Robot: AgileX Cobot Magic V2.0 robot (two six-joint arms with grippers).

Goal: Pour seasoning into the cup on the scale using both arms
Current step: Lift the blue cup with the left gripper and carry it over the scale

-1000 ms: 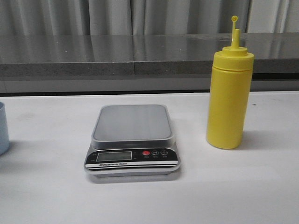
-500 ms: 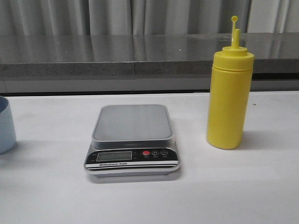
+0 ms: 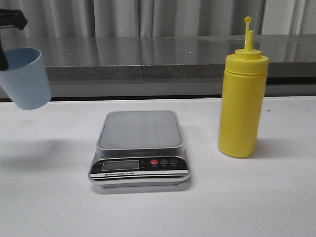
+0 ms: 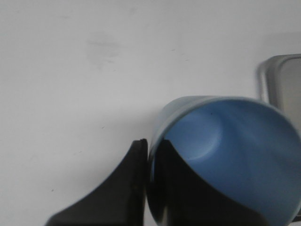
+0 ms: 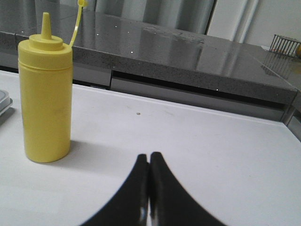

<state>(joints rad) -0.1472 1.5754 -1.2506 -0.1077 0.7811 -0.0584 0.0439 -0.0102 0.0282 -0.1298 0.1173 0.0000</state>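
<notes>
My left gripper is shut on the rim of the light blue cup, one finger inside and one outside. It holds the cup tilted in the air at the far left, above the table; the cup's inside looks empty. The silver-grey scale sits at the table's middle with nothing on its platform; its corner shows beside the cup. The yellow seasoning bottle stands upright to the right of the scale, cap off its nozzle. My right gripper is shut and empty, high over the table, apart from the bottle.
A grey stone counter ledge runs along the back of the white table. A wire rack stands on the ledge in the right wrist view.
The cup stood on the table at the far left edge. It has since been lifted high off the table and moved right, tilted, in my left gripper.
</notes>
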